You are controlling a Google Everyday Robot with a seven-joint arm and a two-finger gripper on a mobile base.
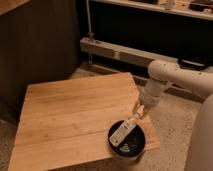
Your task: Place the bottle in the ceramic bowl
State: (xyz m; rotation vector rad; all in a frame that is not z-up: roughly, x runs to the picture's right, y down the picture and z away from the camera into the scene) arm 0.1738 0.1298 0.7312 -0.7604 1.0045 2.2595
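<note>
The white bottle [124,131] hangs tilted over the black ceramic bowl [136,145], its lower end down inside the bowl's left half and its upper end pointing up to the right. My gripper [138,112] is at that upper end, just above the bowl's far rim, opening around the bottle. The bowl sits at the front right corner of the wooden table [65,115]. Light rings show on the bowl's inside, partly hidden by the bottle.
The table's right and front edges run close to the bowl. Speckled floor [170,125] lies to the right. A metal rail [115,50] and dark shelving stand behind the table. My white arm [175,77] and body [202,145] fill the right side.
</note>
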